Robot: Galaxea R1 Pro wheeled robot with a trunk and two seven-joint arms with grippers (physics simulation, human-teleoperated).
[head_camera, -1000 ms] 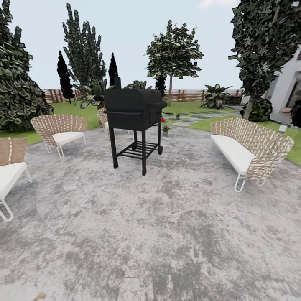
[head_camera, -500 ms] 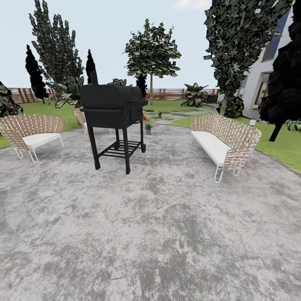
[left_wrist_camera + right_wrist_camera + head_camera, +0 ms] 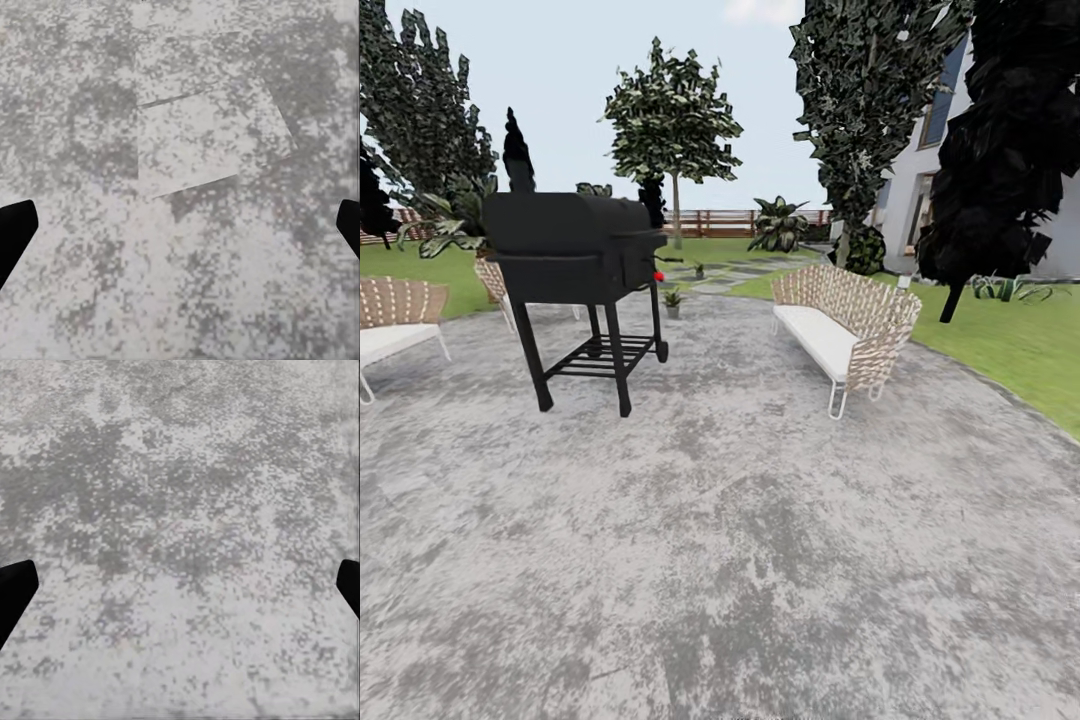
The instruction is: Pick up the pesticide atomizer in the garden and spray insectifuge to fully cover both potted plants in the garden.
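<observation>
Both grippers spread wide, holding nothing: left gripper [image 3: 180, 225] and right gripper [image 3: 180, 585] point down at bare patio [image 3: 760, 560]. Atomizer not spotted yet. Potted plants [image 3: 672, 300] sit far ahead of the grippers, just past the grill [image 3: 575, 260], second one [image 3: 699, 270] further out on the stepping stones. Risk: clipping the grill legs or sofa [image 3: 840, 330] on approach. Open lane runs between them; lawn edge lies off the right arm's side.
</observation>
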